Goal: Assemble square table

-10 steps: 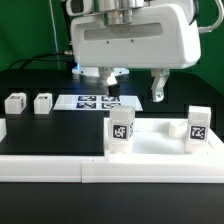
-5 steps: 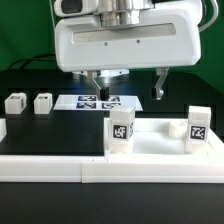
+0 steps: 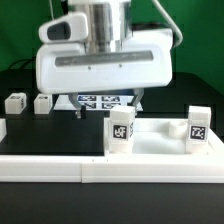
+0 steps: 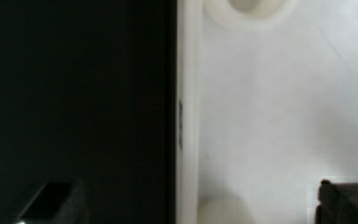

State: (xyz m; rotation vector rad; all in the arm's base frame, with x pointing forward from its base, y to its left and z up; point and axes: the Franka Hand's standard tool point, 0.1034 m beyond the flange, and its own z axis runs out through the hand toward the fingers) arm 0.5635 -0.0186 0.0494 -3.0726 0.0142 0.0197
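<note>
The white square tabletop slab lies at the exterior view's right, against the front wall. Two tagged white legs stand upright at it, one at its left edge and one at its right. Two more small legs lie on the black table at the left. My gripper hangs open and empty behind the slab's left edge. In the wrist view the gripper straddles the slab's edge. The slab and a round corner socket show beside the black table.
The marker board lies flat behind the gripper. A long low white border wall runs along the front, with a white piece at the far left edge.
The gripper has moved to the exterior view's left and lower, from over the marker board toward the slab's left edge. It stays open. The legs and slab have not moved.
</note>
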